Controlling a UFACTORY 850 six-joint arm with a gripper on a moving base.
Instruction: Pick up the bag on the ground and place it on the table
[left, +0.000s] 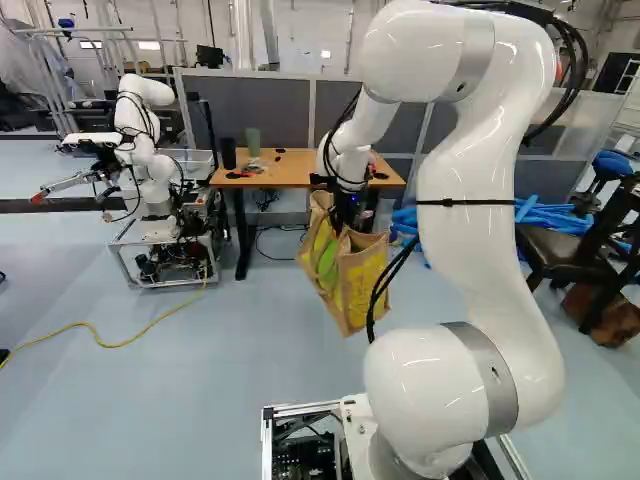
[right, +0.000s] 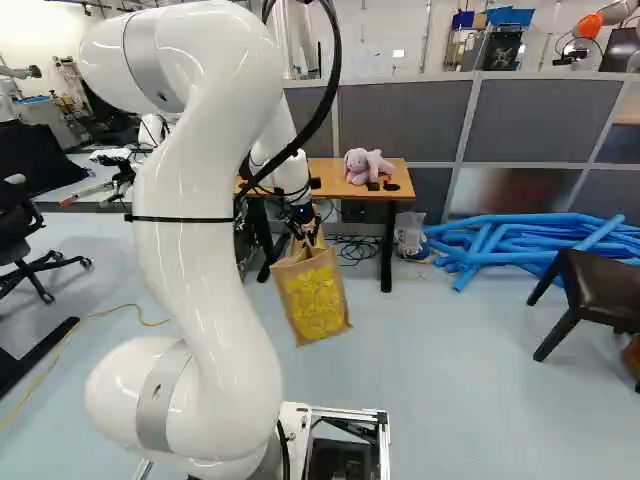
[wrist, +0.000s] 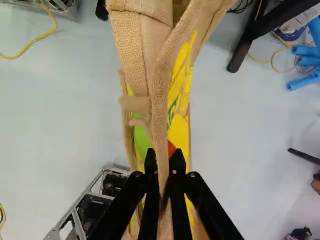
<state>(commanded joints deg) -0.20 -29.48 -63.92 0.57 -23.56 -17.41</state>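
Marked in yellow on the burlap bag (right: 315, 298), but too unclear to read as words; without legible labels, numbers or signs elsewhere.

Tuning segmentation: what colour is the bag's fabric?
The bag is tan, coarsely woven; clearest in the wrist view.

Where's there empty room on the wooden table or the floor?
In the left base view, bare wood shows on the brown wooden table between the green cup and the white arm. Bare blue-grey floor lies between the tan burlap bag and dark brown chair. It's crowded around the cup.
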